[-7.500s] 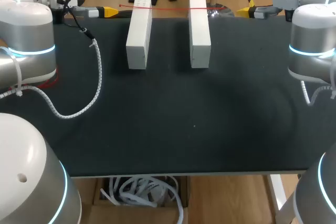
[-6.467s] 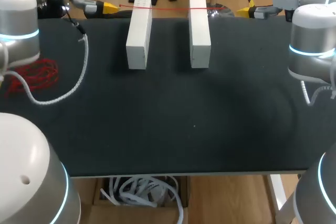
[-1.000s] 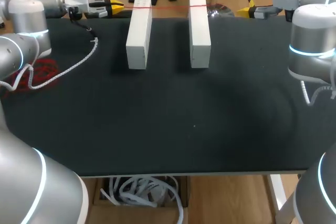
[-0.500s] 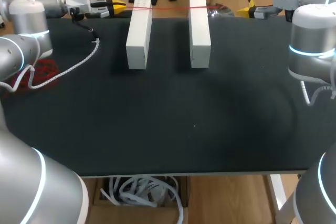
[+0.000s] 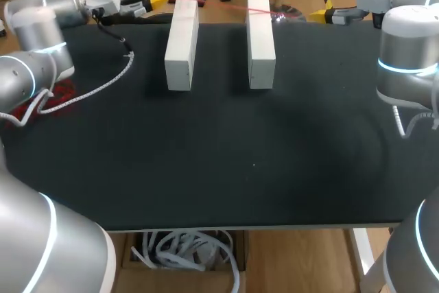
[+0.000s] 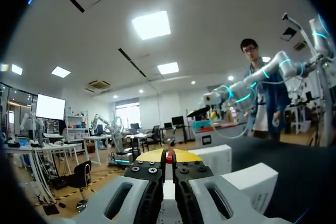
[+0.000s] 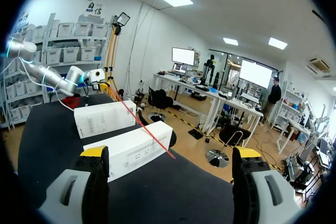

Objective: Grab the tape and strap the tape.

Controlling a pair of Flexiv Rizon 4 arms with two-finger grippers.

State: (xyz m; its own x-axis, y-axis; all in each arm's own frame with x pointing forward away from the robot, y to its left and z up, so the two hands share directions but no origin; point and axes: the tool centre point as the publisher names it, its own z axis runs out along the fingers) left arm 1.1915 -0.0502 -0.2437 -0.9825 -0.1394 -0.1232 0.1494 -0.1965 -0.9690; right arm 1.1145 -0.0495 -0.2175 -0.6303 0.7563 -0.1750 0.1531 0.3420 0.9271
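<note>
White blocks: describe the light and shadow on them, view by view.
Head view: left block and right block evenly lit, barely any shadow on the black table. Right wrist view: red tape stands out bright against both. Left wrist view: tops bright, sides greyer.

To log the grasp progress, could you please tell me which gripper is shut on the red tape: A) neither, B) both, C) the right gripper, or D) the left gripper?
D: the left gripper's yellow tips are pressed together on the red tape, while the right gripper stands wide open, not touching it.
</note>
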